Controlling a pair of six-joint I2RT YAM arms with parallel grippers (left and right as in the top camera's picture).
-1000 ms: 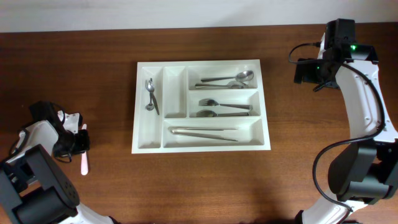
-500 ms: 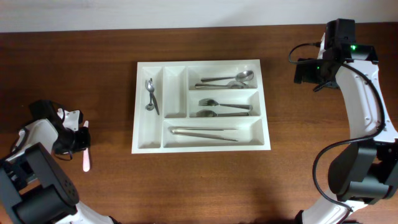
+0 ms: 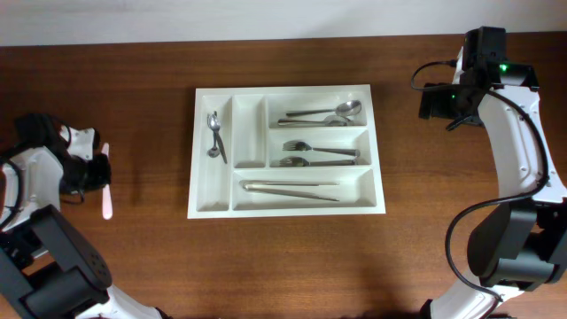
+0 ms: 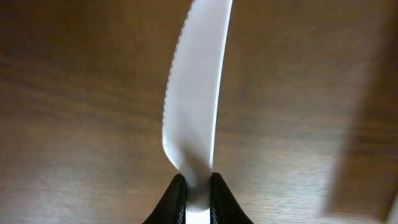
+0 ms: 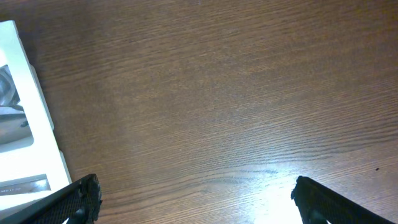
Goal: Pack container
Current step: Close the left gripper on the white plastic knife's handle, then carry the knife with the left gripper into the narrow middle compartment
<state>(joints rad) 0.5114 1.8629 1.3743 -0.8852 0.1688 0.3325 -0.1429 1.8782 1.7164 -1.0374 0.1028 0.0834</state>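
Grips a plastic knife (image 4: 193, 93) in the left tool (image 4: 196, 186), well left of the container (image 3: 283, 89) at mid-tabletop (image 3: 133, 266), blade parallel to its upright slots (image 3: 250, 133), with the right tool (image 5: 196, 199) spread empty opposite.

White shells over black joints on the left arm (image 3: 40, 173) and right arm (image 3: 514, 142); black cables (image 3: 448, 239) loop off the right, a green light (image 3: 502, 67) at its wrist; black fingers (image 5: 323, 199).
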